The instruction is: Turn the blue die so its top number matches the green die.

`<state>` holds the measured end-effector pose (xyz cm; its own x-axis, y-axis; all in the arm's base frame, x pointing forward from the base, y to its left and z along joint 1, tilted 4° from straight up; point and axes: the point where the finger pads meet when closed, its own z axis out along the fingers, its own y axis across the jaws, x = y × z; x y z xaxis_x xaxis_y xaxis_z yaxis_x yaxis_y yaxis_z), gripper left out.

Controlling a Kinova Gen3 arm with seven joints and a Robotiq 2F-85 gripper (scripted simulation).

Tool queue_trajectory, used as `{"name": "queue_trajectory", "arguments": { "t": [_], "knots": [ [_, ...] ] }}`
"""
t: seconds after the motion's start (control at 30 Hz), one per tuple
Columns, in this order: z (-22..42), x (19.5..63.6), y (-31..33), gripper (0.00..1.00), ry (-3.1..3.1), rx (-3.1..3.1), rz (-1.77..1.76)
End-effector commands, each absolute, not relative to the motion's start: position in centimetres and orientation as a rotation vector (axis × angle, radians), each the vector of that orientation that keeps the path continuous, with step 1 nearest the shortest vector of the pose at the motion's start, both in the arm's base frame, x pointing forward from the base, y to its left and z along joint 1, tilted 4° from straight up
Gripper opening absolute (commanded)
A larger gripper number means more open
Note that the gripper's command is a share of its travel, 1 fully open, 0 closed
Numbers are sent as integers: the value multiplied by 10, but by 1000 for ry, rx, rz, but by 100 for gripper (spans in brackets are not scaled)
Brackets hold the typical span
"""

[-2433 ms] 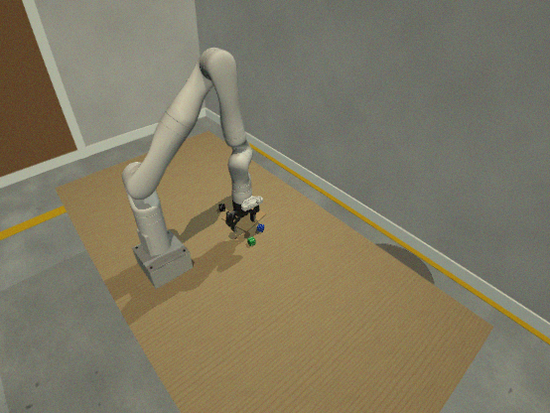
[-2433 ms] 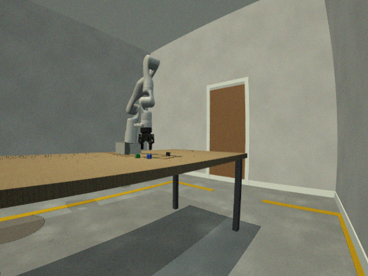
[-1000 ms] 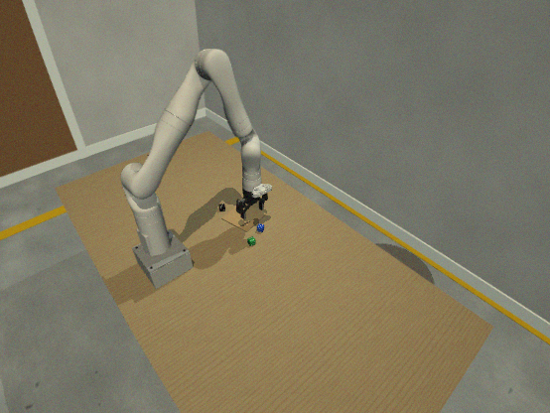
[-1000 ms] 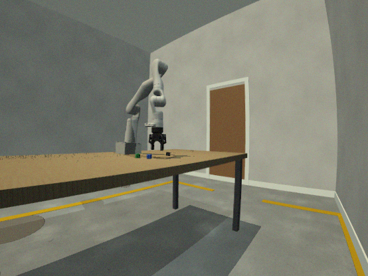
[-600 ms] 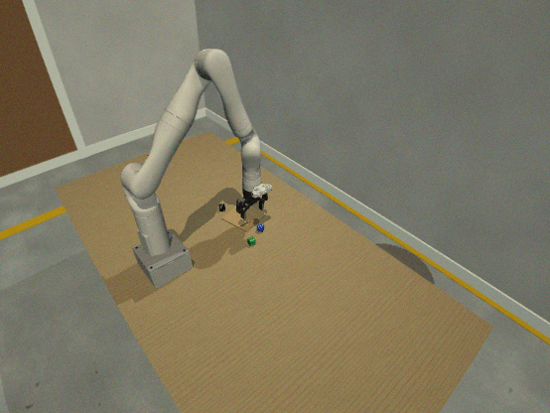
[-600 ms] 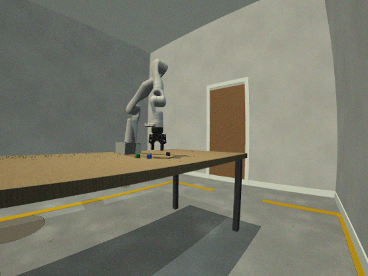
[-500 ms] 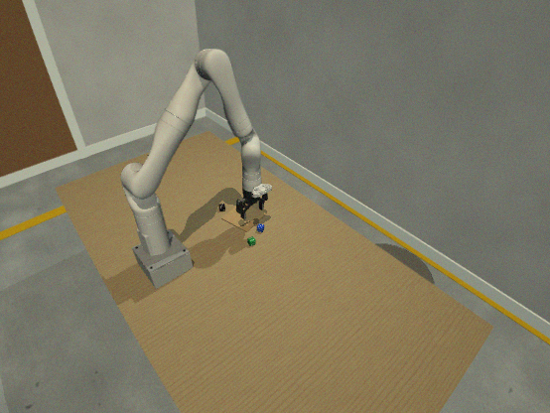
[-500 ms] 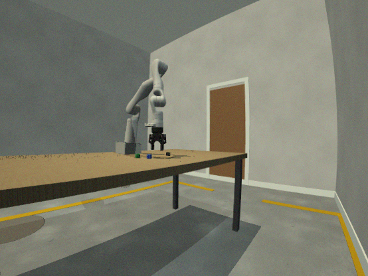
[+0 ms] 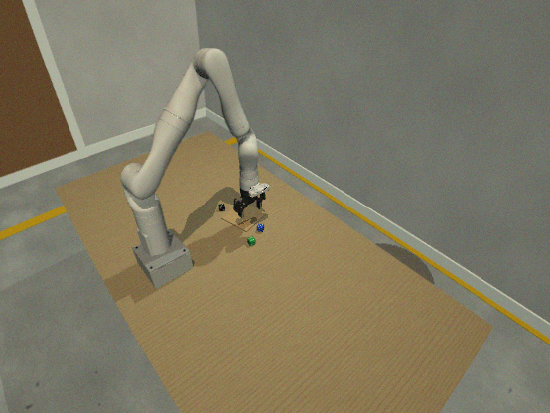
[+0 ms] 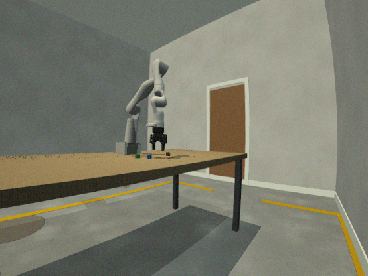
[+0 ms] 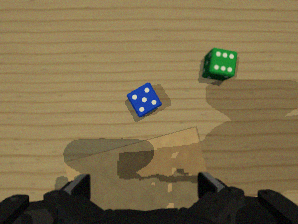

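The blue die [image 11: 144, 99] [image 9: 260, 227] [image 10: 149, 156] lies on the bare table just past the edge of the thin tan mat [image 11: 180, 145] [image 9: 242, 225] and shows five on top. The green die [image 11: 220, 63] [image 9: 251, 241] [image 10: 137, 155] lies on the table farther from the mat and shows six on top. My gripper [image 11: 144, 185] [image 9: 248, 208] [image 10: 159, 147] is open and empty. It hangs a little above the mat, pointing down, short of the blue die.
A black die [image 9: 222, 206] [image 10: 168, 154] lies on the table on the other side of the mat. The robot base [image 9: 163, 260] stands to the left on the long wooden table [image 9: 323, 298] [image 10: 66, 169]. The arm's shadow falls across the mat.
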<state>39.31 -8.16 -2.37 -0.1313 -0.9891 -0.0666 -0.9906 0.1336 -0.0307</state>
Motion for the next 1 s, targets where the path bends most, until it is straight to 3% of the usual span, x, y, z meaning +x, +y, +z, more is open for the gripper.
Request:
{"name": "queue_trajectory", "arguments": {
  "t": [0.0,0.97],
  "knots": [
    [-22,394,-76,100,2298,-2035,31],
    [-13,375,89,100,2298,-2035,31]
  ]
}}
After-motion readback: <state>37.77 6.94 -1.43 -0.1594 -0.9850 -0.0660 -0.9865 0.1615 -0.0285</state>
